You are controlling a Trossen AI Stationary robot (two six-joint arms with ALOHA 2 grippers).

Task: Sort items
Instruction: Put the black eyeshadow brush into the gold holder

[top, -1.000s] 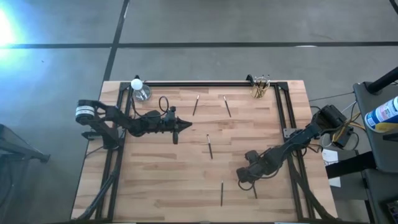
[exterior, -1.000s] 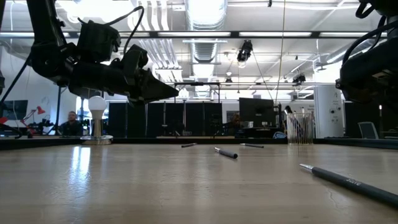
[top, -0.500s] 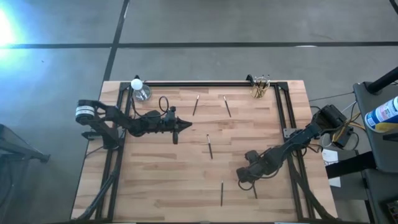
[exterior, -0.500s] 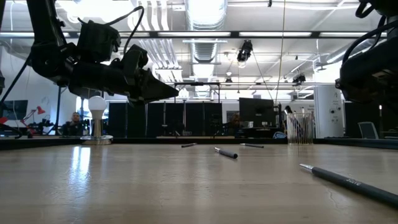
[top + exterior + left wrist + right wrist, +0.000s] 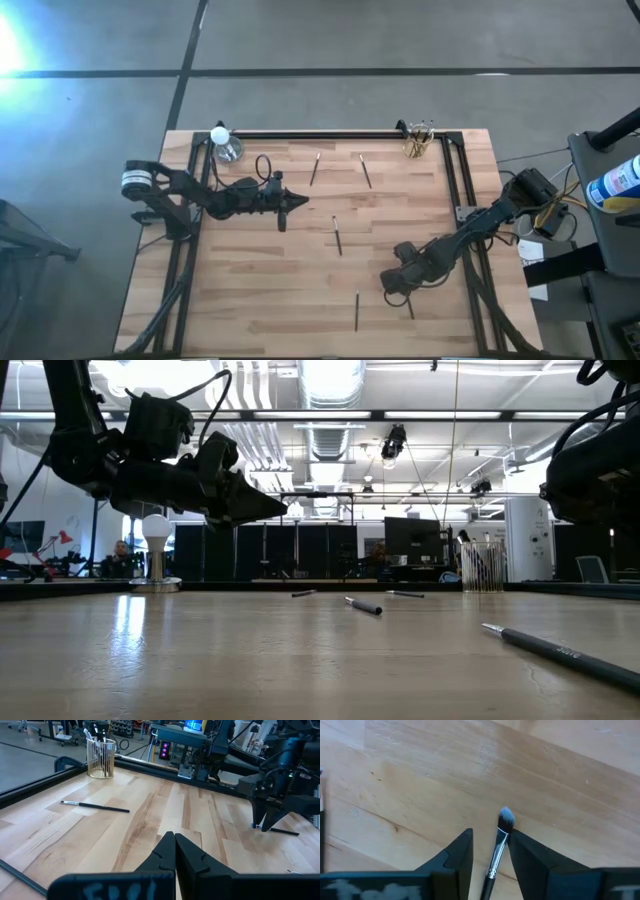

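**Top-down look at the worktop**

Left tool sits over the left-centre of the worktop. Right tool is low near the front right. Loose sticks are scattered mid-board, and a holder stands at the back right corner.

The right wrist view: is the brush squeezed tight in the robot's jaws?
No, the brush lies on the wooden table between the right gripper's open jaws, with gaps on both sides.

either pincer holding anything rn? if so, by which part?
Nothing held. Right pincer is open, straddling the metal ferrule of a thin dark brush with a bushy pale tip lying on the wooden table, not clamped. Left pincer is shut, empty.
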